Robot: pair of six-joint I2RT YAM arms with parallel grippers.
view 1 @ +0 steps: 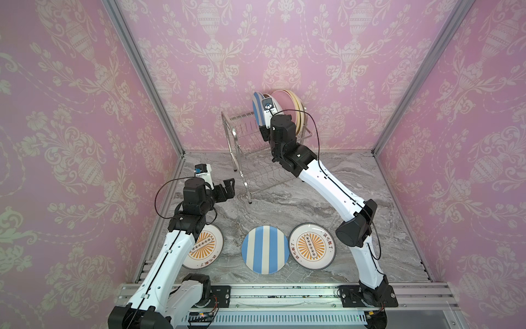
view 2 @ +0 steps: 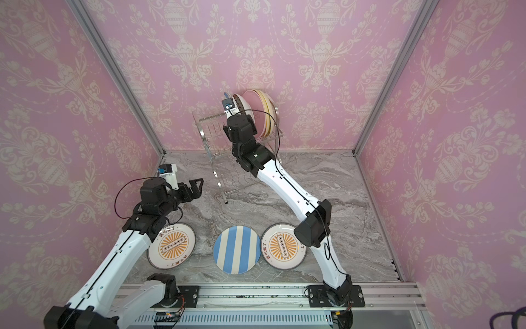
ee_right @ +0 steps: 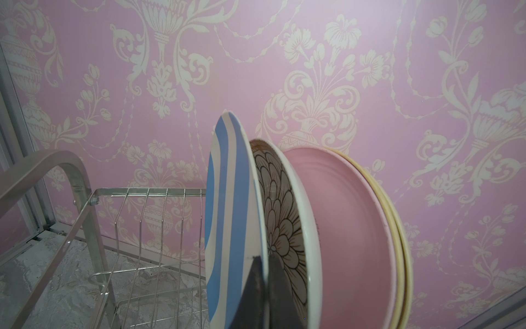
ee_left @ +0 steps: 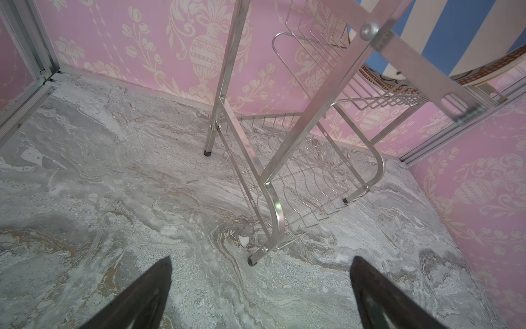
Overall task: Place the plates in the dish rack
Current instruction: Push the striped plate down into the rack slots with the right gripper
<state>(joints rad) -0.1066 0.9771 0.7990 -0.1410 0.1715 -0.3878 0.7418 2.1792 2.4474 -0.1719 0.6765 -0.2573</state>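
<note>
Held striped plate [ee_right: 230, 213] stands on edge in the upper tier of the dish rack [ee_left: 321, 100], which sits at 12 o'clock on the table [view 1: 327, 193]. Right gripper [ee_right: 265, 265] is clamped tight on the plate's rim on the 6 o'clock side.

Top rim tips toward 9 o'clock, clear of the petal plate's top. Pink plate [ee_right: 347, 228] and two pale-rimmed plates [ee_right: 401, 242] sit beyond. Bottom edge is hidden, so I can't tell if it's in a slot.

Risks:
- Release unseated: it slides out or flops toward the empty 9 o'clock slots.
- Push further: it knocks the petal plate or shoves the rack, which looks light.
- Left gripper [view 1: 229, 189], wide open and empty, sits near the rack's front leg at its 9 o'clock, so a careless move could clip it.

Not loaded: loose striped plate [view 1: 265, 249] at 6 o'clock, sunburst plate [view 1: 207, 247] at 7, second sunburst plate [view 1: 311, 246] at 5.
</note>
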